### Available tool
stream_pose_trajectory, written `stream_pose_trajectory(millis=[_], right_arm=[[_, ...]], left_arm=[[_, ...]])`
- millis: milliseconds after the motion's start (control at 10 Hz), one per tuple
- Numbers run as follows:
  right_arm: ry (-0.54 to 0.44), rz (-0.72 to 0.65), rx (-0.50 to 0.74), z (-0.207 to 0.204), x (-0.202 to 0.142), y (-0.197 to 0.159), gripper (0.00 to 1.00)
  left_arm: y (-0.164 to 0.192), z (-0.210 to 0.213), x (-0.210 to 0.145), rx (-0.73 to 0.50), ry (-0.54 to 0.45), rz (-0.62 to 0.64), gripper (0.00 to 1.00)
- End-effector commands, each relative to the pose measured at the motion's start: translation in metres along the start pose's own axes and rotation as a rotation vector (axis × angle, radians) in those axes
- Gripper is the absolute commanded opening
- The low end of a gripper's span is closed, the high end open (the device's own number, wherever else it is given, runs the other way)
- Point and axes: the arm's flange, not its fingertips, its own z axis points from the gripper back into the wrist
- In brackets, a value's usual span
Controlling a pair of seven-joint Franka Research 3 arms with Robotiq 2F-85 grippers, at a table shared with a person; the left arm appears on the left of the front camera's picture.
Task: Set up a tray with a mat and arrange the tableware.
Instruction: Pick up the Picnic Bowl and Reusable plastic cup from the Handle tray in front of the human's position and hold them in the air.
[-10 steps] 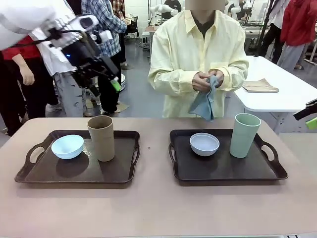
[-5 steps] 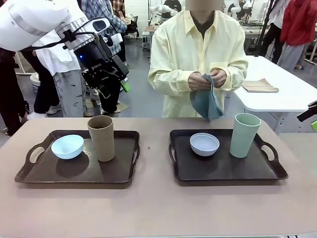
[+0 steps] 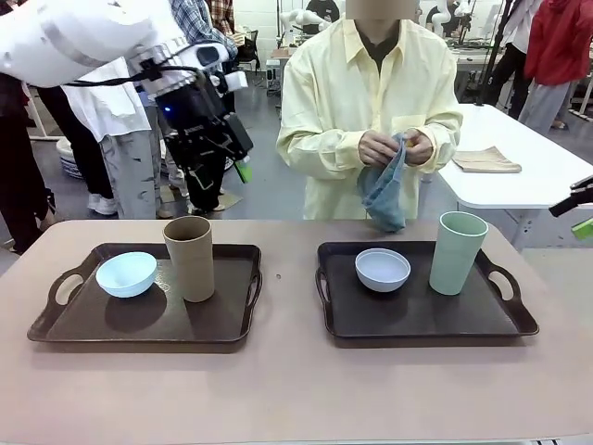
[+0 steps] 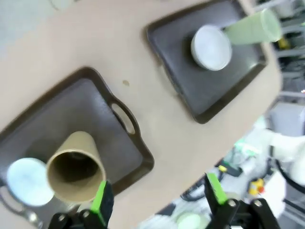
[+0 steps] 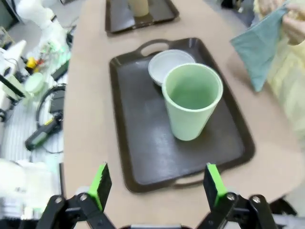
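Observation:
Two dark trays sit side by side on the table. The left tray [image 3: 69, 329] holds a pale blue bowl [image 3: 126, 274] and a tan-brown cup [image 3: 189, 258]. On the right tray [image 3: 417, 320] stand a greyish white bowl [image 3: 383, 269] and a pale green cup [image 3: 459, 252]. The person at the far side holds a blue-grey cloth mat [image 3: 384, 195] in both hands. My left gripper [image 3: 236, 167] hangs open high behind the left tray, above the tan-brown cup [image 4: 76, 167]. At the right edge, my right gripper [image 3: 581, 215] is open, high off to the right of the right tray.
A white table [image 3: 537, 171] with a folded tan cloth [image 3: 487, 160] stands behind on the right. Several people stand behind on the left. Bare tabletop [image 3: 287, 389] runs along the near edge and between the trays.
My left arm has swung right and slightly down, toward the space behind the tan-brown cup. The person has been reworking the cloth in their hands. Tableware has not moved.

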Motion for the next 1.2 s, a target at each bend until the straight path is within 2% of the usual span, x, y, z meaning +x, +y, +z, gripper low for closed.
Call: stream_pose_trajectory(millis=[0, 100, 300, 600, 700, 1100], right_arm=[[-0.035, 0.174, -0.067, -0.010, -0.011, -0.019, 1.00], [-0.052, 0.245, -0.097, -0.013, -0.011, -0.026, 1.00], [-0.067, 0.225, -0.138, -0.028, -0.006, -0.051, 1.00], [-0.032, 0.342, -0.055, -0.049, 0.017, -0.052, 1.00], [-0.022, 0.290, -0.050, -0.045, 0.015, -0.049, 1.00], [-0.048, 0.283, -0.072, -0.050, 0.017, -0.047, 1.00]], left_arm=[[-0.036, -0.003, 0.037, 0.111, 0.053, 0.055, 1.00], [-0.052, -0.011, 0.048, 0.130, 0.067, 0.091, 1.00], [-0.069, -0.036, 0.081, 0.137, 0.051, 0.159, 1.00], [-0.082, -0.077, 0.108, 0.153, 0.048, 0.214, 1.00], [-0.075, -0.064, 0.081, 0.137, 0.043, 0.181, 1.00], [-0.075, -0.064, 0.081, 0.137, 0.043, 0.181, 1.00]])
